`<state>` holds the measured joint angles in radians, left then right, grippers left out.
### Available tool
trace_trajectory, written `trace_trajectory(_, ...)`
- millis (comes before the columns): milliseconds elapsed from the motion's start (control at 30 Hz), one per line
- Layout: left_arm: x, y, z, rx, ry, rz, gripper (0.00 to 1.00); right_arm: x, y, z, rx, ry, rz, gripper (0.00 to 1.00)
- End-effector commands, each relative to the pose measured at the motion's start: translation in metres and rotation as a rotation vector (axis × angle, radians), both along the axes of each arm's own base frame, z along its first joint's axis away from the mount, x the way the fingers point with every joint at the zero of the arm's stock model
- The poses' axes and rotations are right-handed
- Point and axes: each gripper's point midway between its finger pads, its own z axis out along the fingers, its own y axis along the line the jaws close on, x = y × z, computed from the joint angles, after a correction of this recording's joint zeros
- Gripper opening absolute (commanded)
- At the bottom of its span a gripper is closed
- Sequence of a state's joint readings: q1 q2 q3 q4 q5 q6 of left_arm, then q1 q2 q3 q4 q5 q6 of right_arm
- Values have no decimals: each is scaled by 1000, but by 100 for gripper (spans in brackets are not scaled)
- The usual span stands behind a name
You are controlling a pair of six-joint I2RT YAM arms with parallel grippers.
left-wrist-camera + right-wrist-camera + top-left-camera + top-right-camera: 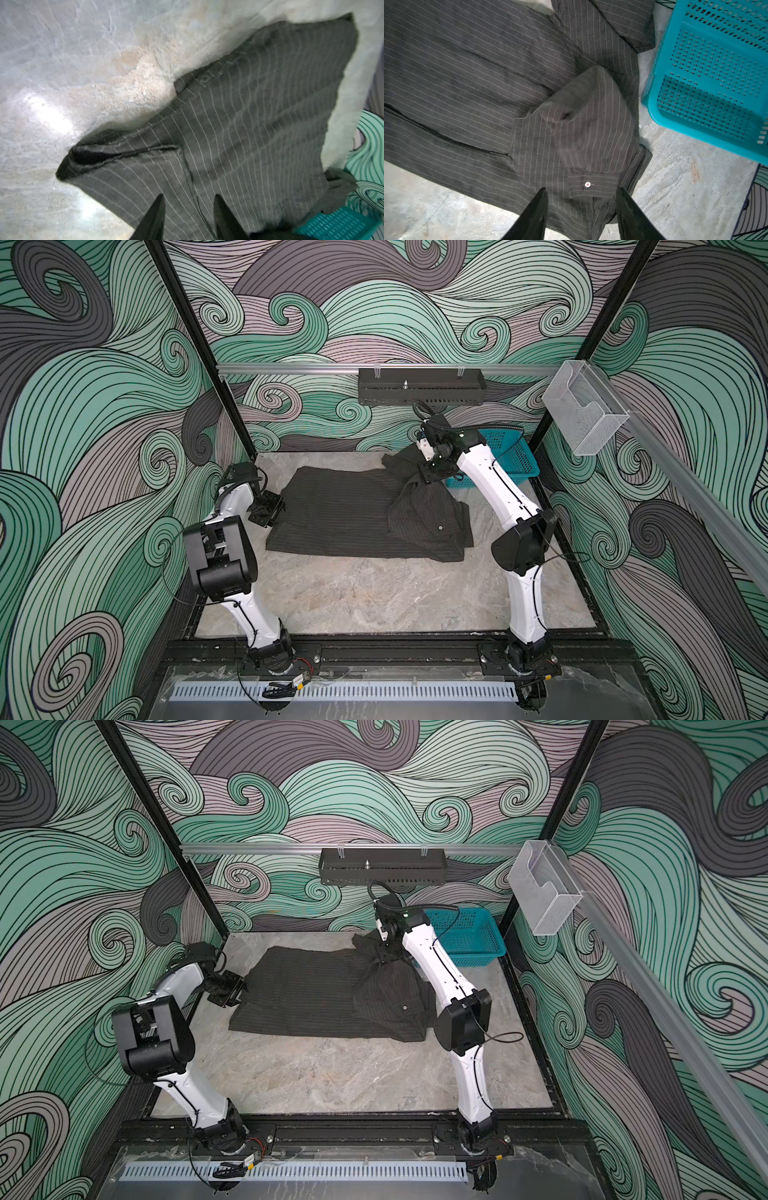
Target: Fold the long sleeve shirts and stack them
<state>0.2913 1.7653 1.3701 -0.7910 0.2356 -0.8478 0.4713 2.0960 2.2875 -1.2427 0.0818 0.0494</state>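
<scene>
**Lying flat on the table (374,597): one long sleeve shirt (340,510), part-folded**

Table is pale and marble-patterned. The shirt is spread across its far half between the two arms, dark cloth with thin pale pinstripes. One sleeve (419,510) is doubled back over the shirt's right end. A teal mesh basket (515,460) sits in the far right corner, just beside that end. The left pincer (188,196) is at the shirt's left edge, fingers apart, cloth loose beneath. The right pincer (581,189) is over the folded sleeve, fingers apart, clamping nothing. Below its gap lies the cuff (600,185), fastened by a small whitish button (587,184).
</scene>
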Motion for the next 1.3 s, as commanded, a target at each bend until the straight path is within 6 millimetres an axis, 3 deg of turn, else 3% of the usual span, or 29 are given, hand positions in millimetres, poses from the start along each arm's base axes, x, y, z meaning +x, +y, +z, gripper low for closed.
trace_trajectory(0,-13,-12,23,-6,-47,-48,42,-33,7,26,118,3,-25,55)
trace_trajectory(100,-16,-35,4,-62,-38,-105,39,-60,31,-2,225,72,-9,53)
trace_trajectory(167,-15,-53,-14,-111,-14,-145,36,-75,40,-32,268,147,-33,50)
trace_trajectory(300,-16,-75,-53,-173,58,-165,34,-87,49,-83,305,269,-82,43)
trace_trajectory(467,-37,-75,-94,-179,169,-121,32,-96,49,-147,288,369,-133,40)
trace_trajectory(667,-75,-65,-116,-108,294,-95,33,-117,28,-203,199,441,-192,38)
trace_trajectory(900,-115,-73,-116,-115,319,-105,33,-163,-16,-222,66,456,-223,38)
trace_trajectory(1133,-154,-88,-102,-126,300,-170,34,-218,-58,-218,5,465,-243,38)
trace_trajectory(1267,-174,-98,-93,-126,282,-211,34,-230,-70,-200,1,433,-240,38)
